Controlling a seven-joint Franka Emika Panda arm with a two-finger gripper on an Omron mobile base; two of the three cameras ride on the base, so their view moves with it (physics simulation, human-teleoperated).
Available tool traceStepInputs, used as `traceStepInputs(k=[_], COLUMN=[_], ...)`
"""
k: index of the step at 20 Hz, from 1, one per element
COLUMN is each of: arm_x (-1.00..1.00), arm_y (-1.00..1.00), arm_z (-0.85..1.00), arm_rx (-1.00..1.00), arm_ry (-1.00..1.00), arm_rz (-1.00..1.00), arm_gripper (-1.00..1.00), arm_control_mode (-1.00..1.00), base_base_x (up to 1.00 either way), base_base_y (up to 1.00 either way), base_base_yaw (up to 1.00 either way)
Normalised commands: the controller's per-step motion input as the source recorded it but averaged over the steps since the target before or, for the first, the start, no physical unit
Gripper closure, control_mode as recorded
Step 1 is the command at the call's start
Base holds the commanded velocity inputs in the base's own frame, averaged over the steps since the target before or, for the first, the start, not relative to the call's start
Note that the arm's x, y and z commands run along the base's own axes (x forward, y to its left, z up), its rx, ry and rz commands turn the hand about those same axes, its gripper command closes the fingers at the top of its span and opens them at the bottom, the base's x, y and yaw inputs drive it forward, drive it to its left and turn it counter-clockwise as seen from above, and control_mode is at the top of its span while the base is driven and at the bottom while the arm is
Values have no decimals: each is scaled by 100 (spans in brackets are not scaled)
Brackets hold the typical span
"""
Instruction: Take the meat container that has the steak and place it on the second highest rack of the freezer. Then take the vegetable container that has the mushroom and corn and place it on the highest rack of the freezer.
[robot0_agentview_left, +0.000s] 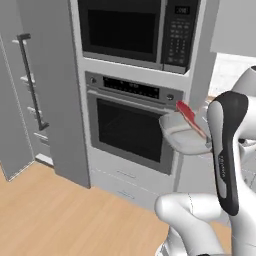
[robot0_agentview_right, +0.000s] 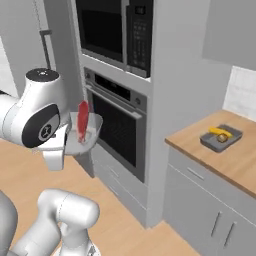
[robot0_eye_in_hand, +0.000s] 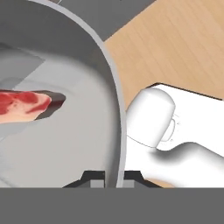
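Before the unlabelled wall oven (robot0_agentview_left: 131, 127), the end effector (robot0_eye_in_hand: 114, 178) clamps the steak container's rim (robot0_eye_in_hand: 114, 109).

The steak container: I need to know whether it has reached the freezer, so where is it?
The steak container is held up in the gripper, in front of the wall oven, right of the open freezer door.

I see my arm folded up tight in front of the base, elbow bent high and the forearm standing nearly upright with its dark joint cover facing the left base camera. The wrist turns the hand out sideways, away from the body. My gripper (robot0_eye_in_hand: 110, 178) has its jaws closed hard on the rim of the meat container (robot0_eye_in_hand: 114, 92), one fingertip on either side of the wall, carrying it off the ground at chest height.
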Motion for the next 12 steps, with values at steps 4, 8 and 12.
traceStepInputs(k=[4,8,12], arm_x=[0,0,0], arm_y=[0,0,0], arm_z=[0,0,0], arm_rx=[0,0,0], arm_ry=[0,0,0], arm_rz=[0,0,0], arm_gripper=[100,100,100], arm_control_mode=[100,100,100], base_base_x=[16,19,20], base_base_y=[85,96,100], base_base_yaw=[46,16,-7])
